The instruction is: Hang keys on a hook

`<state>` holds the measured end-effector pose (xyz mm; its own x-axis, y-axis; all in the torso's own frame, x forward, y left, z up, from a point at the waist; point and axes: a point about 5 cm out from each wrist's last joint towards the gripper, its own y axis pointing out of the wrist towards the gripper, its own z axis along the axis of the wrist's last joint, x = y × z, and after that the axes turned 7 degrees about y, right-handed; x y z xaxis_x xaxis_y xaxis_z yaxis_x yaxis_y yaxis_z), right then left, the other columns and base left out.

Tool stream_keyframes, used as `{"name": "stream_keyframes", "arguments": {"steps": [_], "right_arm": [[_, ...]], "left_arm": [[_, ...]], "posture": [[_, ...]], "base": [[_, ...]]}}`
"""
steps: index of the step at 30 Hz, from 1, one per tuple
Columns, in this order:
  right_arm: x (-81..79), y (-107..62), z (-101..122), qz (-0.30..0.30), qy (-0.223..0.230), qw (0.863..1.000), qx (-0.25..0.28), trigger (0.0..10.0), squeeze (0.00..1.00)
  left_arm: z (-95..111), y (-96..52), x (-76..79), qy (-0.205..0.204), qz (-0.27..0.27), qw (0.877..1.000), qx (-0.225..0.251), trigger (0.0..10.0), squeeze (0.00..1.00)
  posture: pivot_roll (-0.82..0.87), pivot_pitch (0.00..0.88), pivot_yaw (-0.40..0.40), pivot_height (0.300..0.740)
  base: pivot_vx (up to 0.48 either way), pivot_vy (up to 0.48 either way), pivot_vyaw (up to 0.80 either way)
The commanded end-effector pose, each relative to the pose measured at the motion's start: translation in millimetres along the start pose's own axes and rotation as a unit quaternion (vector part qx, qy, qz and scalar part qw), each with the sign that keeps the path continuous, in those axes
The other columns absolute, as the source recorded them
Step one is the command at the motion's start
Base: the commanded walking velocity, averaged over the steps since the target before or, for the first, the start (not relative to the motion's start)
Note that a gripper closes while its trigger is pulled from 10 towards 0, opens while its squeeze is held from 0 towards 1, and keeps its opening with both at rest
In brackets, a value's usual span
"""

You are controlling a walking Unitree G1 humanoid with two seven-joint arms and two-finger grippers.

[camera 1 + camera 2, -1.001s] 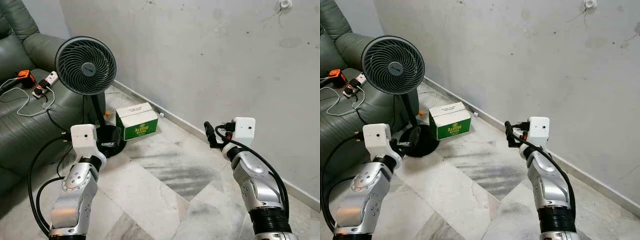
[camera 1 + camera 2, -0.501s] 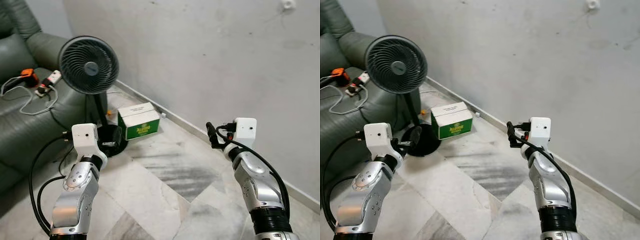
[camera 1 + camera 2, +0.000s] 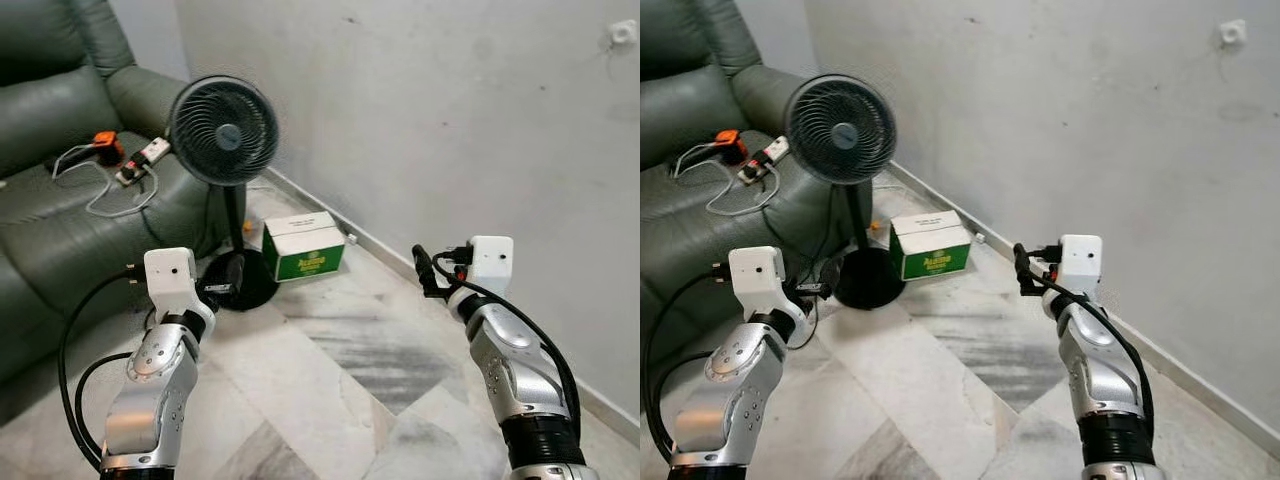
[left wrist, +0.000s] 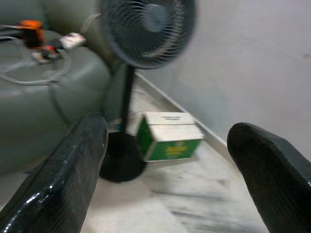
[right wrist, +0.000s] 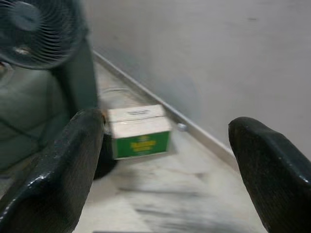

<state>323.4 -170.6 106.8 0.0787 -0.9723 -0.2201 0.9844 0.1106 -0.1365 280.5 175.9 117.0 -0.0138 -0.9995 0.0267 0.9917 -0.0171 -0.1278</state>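
Search phase, before any grasp. Neither keys nor a hook can be made out in the frames, so the step in hand is judged to be locating them. To do it well, the head camera should sweep slowly enough to avoid blur, taking in the wall [image 3: 420, 110] and the sofa [image 3: 60, 200], the likeliest places for a hook or loose keys. A small white fitting [image 3: 622, 33] sits high on the wall at far right; whether it is a hook cannot be told.

Both arms are raised in front of the body. The left pincer [image 4: 170, 160] is released, its two black fingers [image 4: 73, 170] wide apart with nothing between them or touching them. The right pincer [image 5: 170, 160] is likewise released and spread wide, holding nothing.

Beyond the pincers stand a black pedestal fan [image 3: 224, 130] and, just beside its base, a green-and-white box [image 3: 305, 246] on the marble floor [image 3: 340, 380] near the skirting. A power strip [image 3: 140, 160] with white cables and an orange object [image 3: 105, 143] lie on the sofa seat.
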Motion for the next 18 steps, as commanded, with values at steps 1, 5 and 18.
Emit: {"name": "stream_keyframes", "arguments": {"steps": [1, 5, 18], "right_arm": [[3.4, -1.5, 4.1, -0.004, -0.004, 1.0, 0.01, 10.0, 0.0], [3.8, -1.4, 4.5, -0.005, -0.004, 1.0, 0.01, 10.0, 0.0], [4.0, -1.1, 5.7, -0.006, -0.005, 1.0, 0.013, 10.0, 0.0]], "left_arm": [[1.7, 0.6, 3.2, -0.001, -0.003, 1.0, 0.0, 10.0, 0.0], [2.2, 1.4, 2.6, -0.001, -0.001, 1.0, 0.0, 10.0, 0.0], [2.0, 1.6, 2.8, 0.001, -0.001, 1.0, -0.001, 10.0, 0.0]], "posture": [[0.1, 0.092, -0.051, 0.74], [0.09, 0.096, -0.051, 0.74], [0.09, 0.09, -0.048, 0.74]], "base": [[0.0, 0.416, 0.0], [0.0, 0.414, 0.0], [0.0, 0.415, 0.0]]}}
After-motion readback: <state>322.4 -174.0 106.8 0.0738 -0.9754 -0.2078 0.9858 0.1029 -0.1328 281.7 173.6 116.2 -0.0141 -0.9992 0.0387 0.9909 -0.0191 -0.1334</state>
